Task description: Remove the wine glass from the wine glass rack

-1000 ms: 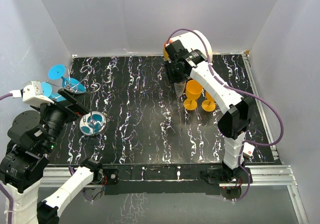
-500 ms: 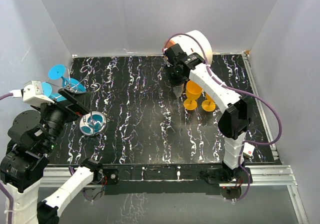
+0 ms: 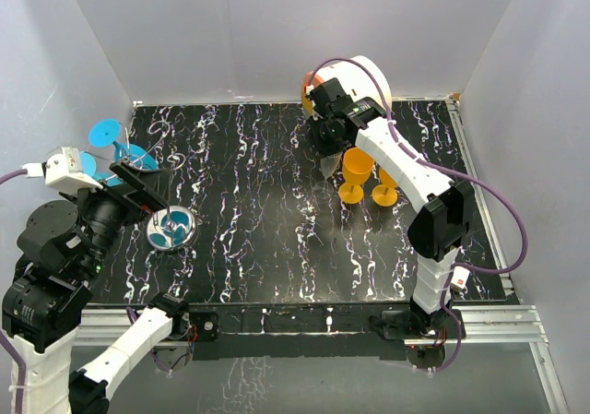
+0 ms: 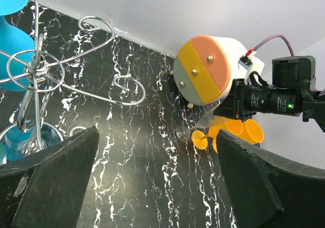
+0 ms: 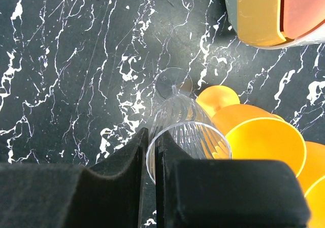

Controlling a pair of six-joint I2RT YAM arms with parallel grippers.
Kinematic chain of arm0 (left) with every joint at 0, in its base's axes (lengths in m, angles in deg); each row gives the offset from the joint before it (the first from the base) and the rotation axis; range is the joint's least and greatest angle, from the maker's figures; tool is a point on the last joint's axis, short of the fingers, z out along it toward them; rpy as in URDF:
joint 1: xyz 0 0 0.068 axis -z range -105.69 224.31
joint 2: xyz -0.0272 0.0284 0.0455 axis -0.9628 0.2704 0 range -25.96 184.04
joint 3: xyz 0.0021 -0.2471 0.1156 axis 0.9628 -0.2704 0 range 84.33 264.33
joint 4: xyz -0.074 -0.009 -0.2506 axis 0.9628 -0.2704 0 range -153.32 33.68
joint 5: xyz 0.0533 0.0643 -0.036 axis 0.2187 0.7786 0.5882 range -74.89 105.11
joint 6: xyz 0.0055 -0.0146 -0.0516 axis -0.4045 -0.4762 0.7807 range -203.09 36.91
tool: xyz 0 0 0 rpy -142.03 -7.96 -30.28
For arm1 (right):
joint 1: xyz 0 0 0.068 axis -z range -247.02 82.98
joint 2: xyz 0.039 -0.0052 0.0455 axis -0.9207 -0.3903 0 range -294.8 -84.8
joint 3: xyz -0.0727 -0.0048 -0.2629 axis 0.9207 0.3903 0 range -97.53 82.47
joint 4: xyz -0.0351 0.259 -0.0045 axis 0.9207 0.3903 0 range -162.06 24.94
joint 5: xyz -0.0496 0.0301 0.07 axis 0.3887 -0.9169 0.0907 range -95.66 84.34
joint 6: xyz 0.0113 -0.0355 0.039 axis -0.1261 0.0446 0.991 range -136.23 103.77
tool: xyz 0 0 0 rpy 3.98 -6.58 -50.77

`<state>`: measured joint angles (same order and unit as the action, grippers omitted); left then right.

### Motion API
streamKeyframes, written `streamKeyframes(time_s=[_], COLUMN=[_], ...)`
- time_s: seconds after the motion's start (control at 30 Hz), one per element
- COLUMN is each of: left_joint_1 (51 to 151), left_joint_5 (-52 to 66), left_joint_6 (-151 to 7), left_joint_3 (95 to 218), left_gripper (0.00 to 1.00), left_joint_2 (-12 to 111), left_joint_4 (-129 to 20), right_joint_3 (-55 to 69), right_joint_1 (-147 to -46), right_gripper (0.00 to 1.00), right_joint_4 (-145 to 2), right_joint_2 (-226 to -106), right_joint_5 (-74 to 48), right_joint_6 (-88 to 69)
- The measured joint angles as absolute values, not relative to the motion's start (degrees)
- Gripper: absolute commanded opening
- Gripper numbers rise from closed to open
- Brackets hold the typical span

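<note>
Near the middle of the tabletop (image 3: pixel 249 202), clamped in the right pincer (image 5: pixel 151 147): the clear ribbed wine glass (image 5: pixel 185 121), its rim pinched in the narrow gap between the two nearly closed fingers. Tilted, foot pointing down toward the black marbled surface; touching it or not, cannot tell. Just beside the glass on the right, a cluster of orange glasses (image 5: pixel 264 141). Farther back, close by, the round white-and-orange cabinet (image 3: pixel 364 77). Well apart from all this, at the far left, the chrome wine glass rack (image 4: pixel 38 70), with curled wire arms and blue glasses (image 3: pixel 106 136) hung on it. Near the rack, the left pincer (image 4: pixel 157 136), spread wide, nothing between its fingers.
</note>
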<state>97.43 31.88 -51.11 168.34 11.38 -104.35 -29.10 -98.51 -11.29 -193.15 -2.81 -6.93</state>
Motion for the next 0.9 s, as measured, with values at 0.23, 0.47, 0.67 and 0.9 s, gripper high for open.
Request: streamKeyframes(time_s=[0.23, 0.47, 0.67, 0.9], left_joint_1=[97.4, 97.4, 97.4, 97.4], left_joint_5=[31.8, 31.6, 31.6, 33.0], left_joint_6=[-51.0, -50.9, -50.9, -51.4], left_joint_3=[168.3, 168.2, 168.6, 174.3], left_gripper=[0.99, 0.99, 0.99, 0.99], left_joint_2=[11.4, 11.4, 11.8, 14.8], left_joint_4=[-104.4, -104.4, -104.9, -107.3], right_joint_3=[-29.1, -29.1, -30.1, -36.6], right_joint_1=[-98.5, -98.5, -98.5, -98.5], right_gripper=[0.10, 0.20, 0.38, 0.68], right_joint_4=[-11.0, -10.6, -9.7, -8.8], right_joint_2=[-193.2, -193.2, -193.3, -192.8], right_joint_5=[-1.4, -0.4, -0.4, -1.2], right_joint_6=[-6.8, -6.7, -6.1, -5.1])
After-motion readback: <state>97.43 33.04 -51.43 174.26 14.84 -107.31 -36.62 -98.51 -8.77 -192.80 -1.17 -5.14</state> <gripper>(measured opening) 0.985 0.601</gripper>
